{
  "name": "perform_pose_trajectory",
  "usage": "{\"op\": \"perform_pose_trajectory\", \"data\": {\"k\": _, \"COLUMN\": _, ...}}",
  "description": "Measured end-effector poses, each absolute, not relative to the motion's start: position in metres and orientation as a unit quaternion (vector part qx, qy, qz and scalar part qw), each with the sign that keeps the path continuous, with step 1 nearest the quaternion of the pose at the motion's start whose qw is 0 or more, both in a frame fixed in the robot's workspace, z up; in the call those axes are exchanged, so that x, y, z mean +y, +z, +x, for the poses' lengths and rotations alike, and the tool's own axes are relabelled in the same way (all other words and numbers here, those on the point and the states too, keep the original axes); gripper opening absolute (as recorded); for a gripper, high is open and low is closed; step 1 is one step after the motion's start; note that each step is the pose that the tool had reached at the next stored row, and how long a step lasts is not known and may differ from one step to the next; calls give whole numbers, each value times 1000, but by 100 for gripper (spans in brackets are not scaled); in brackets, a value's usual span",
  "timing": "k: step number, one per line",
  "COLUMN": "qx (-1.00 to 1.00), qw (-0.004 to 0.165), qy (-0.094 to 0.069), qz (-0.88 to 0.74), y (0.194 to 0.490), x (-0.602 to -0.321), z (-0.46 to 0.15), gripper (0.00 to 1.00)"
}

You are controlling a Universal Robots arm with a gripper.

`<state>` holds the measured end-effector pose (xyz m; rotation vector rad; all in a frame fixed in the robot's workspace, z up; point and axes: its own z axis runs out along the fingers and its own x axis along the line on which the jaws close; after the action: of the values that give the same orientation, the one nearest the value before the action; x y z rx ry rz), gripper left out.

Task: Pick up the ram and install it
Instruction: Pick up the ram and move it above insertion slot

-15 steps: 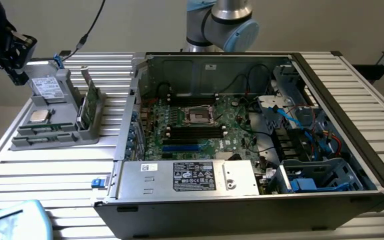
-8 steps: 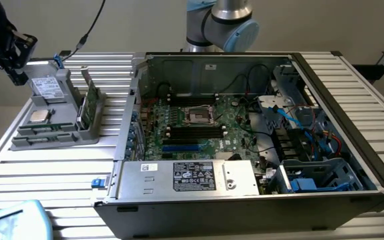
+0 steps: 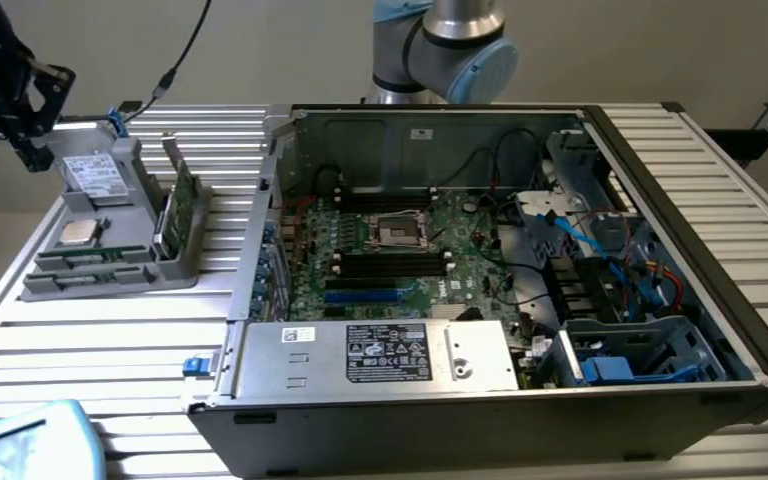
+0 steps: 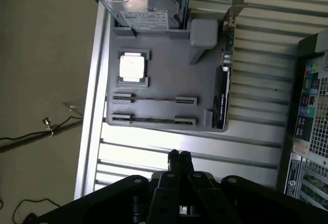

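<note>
A slatted tabletop (image 3: 91, 345) is shown carrying an open computer case (image 3: 491, 430) and, well apart on the exterior view's left, a grey holder (image 4: 169, 65). The ram (image 4: 154, 119) is seen standing edge-on in the holder's clips as two thin sticks side by side, near a processor (image 4: 132, 66) and a hard drive (image 4: 141, 11). The hand (image 4: 179, 157) is held in the air near the holder, fingers pressed together, nothing gripped.

Risks are judged as follows. If lowered shut, the stick's top edge would be struck, not straddled. The neighbouring stick could be pinched or knocked. A tilted grip could leave the board mis-seated in the black memory slots (image 3: 391, 262), which are crowded by cables.
</note>
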<state>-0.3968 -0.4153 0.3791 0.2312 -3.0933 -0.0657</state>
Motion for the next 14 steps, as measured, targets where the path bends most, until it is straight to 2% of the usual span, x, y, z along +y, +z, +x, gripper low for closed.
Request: {"op": "perform_pose_trajectory", "data": {"k": 14, "qx": -979, "qw": 23, "qy": -19, "qz": 200, "y": 379, "x": -415, "z": -397, "gripper": 10}}
